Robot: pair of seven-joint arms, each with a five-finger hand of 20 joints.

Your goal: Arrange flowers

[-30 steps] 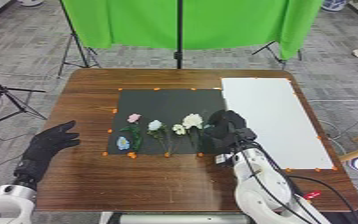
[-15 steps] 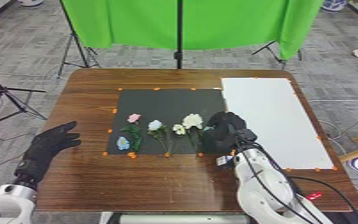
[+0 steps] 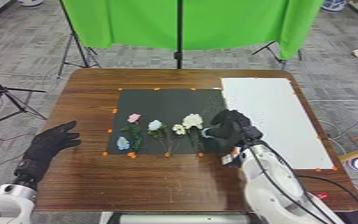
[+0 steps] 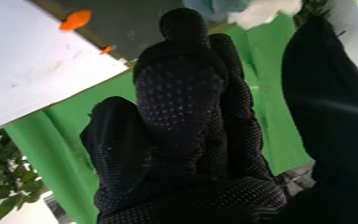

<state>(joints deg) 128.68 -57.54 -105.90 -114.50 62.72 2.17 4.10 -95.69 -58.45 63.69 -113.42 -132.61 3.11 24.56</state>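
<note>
Lying on a black mat (image 3: 162, 103), flowers (image 3: 192, 120); right hand (image 3: 232, 125) nearly closed nearby; left hand (image 3: 51, 140) relaxed

Text: none readable | labels, brands: none readable | numbers, signs: none readable

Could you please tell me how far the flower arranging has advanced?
Already laid side by side on the black sheet: the pink flower, the blue flower and the white flowers. The right hand is at a pale blue flower; I cannot tell whether it grips it. Settling that one is probably what is left.
</note>
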